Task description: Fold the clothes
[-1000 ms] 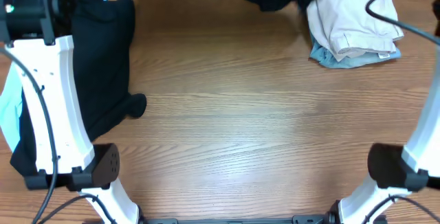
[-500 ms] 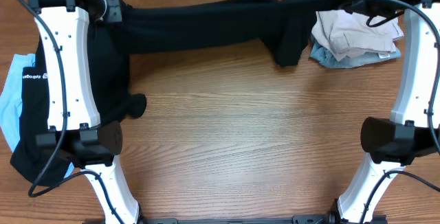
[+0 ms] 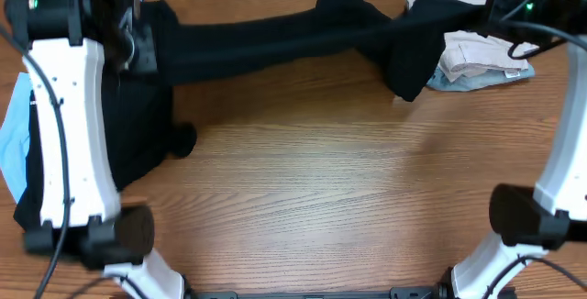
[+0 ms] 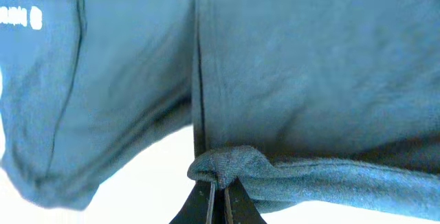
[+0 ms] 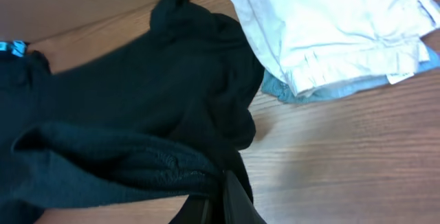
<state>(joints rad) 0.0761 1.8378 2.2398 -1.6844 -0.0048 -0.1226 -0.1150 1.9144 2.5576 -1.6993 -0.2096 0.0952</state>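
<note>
A black T-shirt (image 3: pixel 275 38) hangs stretched in the air across the back of the table between both grippers. My left gripper (image 3: pixel 138 33) is shut on its left end; in the left wrist view the jaws pinch a bunched fold of the shirt (image 4: pixel 223 165). My right gripper (image 3: pixel 495 5) is shut on its right end, and a loose part droops (image 3: pixel 408 74) toward the table. The right wrist view shows the shirt (image 5: pixel 137 114) bunched at the closed jaws. More black cloth (image 3: pixel 138 134) lies at the left under my left arm.
A beige garment (image 3: pixel 477 51) lies folded on a light-blue piece (image 3: pixel 440 79) at the back right, also in the right wrist view (image 5: pixel 330 25). A light-blue garment (image 3: pixel 14 143) lies at the far left edge. Bare wooden table (image 3: pixel 321 198) spans the middle and front.
Both grippers have lifted the black T-shirt and pulled it taut between them. It has come slightly toward the front, and its drooping part has shifted right.
</note>
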